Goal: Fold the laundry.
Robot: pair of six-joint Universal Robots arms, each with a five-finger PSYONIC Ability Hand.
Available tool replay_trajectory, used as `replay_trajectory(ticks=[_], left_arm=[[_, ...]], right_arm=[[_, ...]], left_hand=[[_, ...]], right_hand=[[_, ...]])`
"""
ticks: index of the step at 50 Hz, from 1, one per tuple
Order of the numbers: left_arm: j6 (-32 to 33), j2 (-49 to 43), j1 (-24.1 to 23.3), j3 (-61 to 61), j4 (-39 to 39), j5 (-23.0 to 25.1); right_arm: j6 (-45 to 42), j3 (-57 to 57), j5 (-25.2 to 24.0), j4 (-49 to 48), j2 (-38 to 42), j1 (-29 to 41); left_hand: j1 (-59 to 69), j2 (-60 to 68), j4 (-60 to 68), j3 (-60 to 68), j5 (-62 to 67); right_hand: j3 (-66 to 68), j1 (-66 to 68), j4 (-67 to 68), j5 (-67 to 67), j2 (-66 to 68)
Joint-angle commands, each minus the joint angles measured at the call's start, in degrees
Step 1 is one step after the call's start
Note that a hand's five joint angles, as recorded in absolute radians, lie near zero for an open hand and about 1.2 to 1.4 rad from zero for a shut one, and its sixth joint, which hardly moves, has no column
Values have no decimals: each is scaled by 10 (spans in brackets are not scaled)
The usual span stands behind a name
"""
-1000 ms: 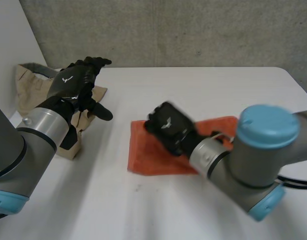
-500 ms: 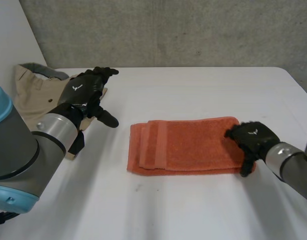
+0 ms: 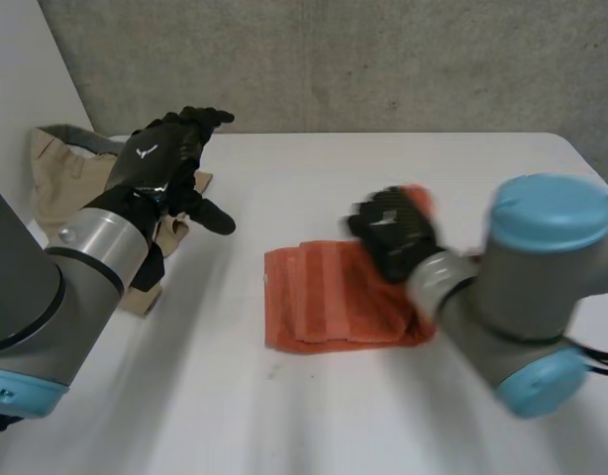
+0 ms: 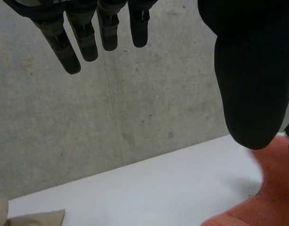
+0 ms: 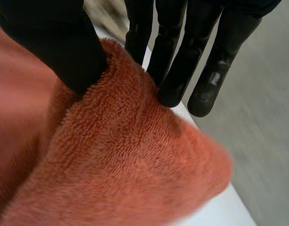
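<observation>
An orange towel lies folded in the middle of the white table. My right hand pinches the towel's right end between thumb and fingers and holds it lifted over the towel's middle; in the right wrist view the orange towel is caught between the thumb and fingers. My left hand hovers with straight fingers above the beige garment at the table's left; its fingers and thumb stand spread, holding nothing.
The beige garment lies crumpled at the far left edge of the table, and a corner of it shows below my left hand's fingers. A grey concrete wall runs behind the table.
My right hand has closed on the towel's right end and carried it left over the towel, which now looks shorter. My left hand has stayed above the beige garment.
</observation>
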Motion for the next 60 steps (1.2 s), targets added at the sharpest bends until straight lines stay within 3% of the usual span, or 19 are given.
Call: replay_trajectory(ticks=[1, 3, 4, 6, 9, 13, 19, 24, 28, 34, 42, 46, 52, 57, 60], left_arm=[[-1, -9, -5, 20, -1, -11], [-1, -19, -7, 25, -1, -19], [-1, -27, -8, 29, -1, -23], [-1, -44, -20, 42, -1, -26], [0, -74, -44, 64, -2, -26], [1, -146, -93, 112, -11, -24], [19, -236, -126, 164, -61, -28], [67, -300, -139, 188, -107, -74], [117, -319, -142, 190, -114, -124], [161, -322, -145, 189, -117, -144], [165, -305, -147, 199, -119, -108], [161, -238, -140, 200, -119, -48], [160, -155, -124, 195, -119, -9], [143, -98, -105, 190, -126, 23], [118, -73, -96, 189, -143, 73]], right_arm=[[13, -23, -53, -7, 45, 90], [29, -17, -55, -9, 39, 89], [63, -18, -51, -8, 32, 86], [101, -21, -46, -7, 29, 76], [200, -20, -31, 4, 13, -6], [246, -29, -34, 55, -5, -67], [253, -63, -35, 117, 50, -70], [249, -87, -34, 133, 96, -71], [245, -104, -32, 137, 129, -71], [211, -114, -27, 151, 142, -72], [210, -94, -27, 145, 96, -76], [226, -55, -8, 122, 56, -80], [294, 1, 41, 79, -2, -82], [347, 25, 41, 91, -11, -101], [360, 44, 29, 117, -10, -112]], left_hand=[[-20, -18, -17, -21, -30], [-20, -18, -17, -21, -30], [-19, -16, -15, -20, -28], [-15, -13, -12, -16, -25], [-12, -9, -8, -13, -21], [-8, -6, -5, -10, -18], [-5, -3, -2, -6, -15], [3, 6, 7, 2, -6], [2, 4, 5, 0, -8], [2, 4, 5, 0, -8], [-2, 1, 2, -3, -11], [0, 3, 3, -1, -10], [7, 9, 10, 5, -3], [10, 13, 13, 9, 0], [8, 11, 12, 7, -1]], right_hand=[[-12, 118, -16, -5, -4], [-482, -353, -487, -475, -474], [-576, -446, -580, -569, -568], [-576, -446, -580, -569, -568], [-576, -446, -580, -569, -568], [-576, -446, -580, -569, -568], [-576, -446, -580, -569, -568], [-576, -446, -580, -569, -568], [-576, -446, -580, -569, -568], [-576, -446, -580, -569, -568], [-576, -446, -580, -569, -568], [-576, -446, -580, -569, -568], [-576, -446, -580, -569, -568], [-576, -446, -580, -569, -568], [-576, -446, -580, -569, -568]])
